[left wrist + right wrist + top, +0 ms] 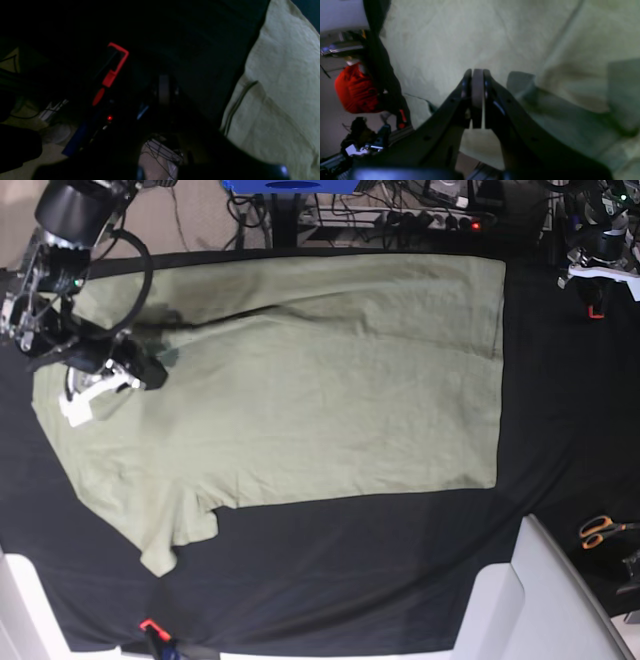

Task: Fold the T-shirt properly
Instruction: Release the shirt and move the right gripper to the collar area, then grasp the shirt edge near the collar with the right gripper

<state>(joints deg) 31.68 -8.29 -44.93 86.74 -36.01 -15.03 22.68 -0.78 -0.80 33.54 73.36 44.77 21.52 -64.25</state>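
Lying flat on the black cloth (400, 580): the T-shirt (300, 400), long axis running 3 to 9 o'clock in the base view, hem toward 3, sleeves and neck end toward 9. Hovering over its 9 o'clock end, near the upper sleeve: the right gripper (477, 75), jaws pressed together, nothing seen between them, pale fabric filling the wrist view beyond the fingertips. Left gripper (163, 87) dim in its own view, pads closed together and empty, shirt edge (280, 95) off toward 3 o'clock, not touching. Orange scissors (600, 530) resting well apart at 4 o'clock.
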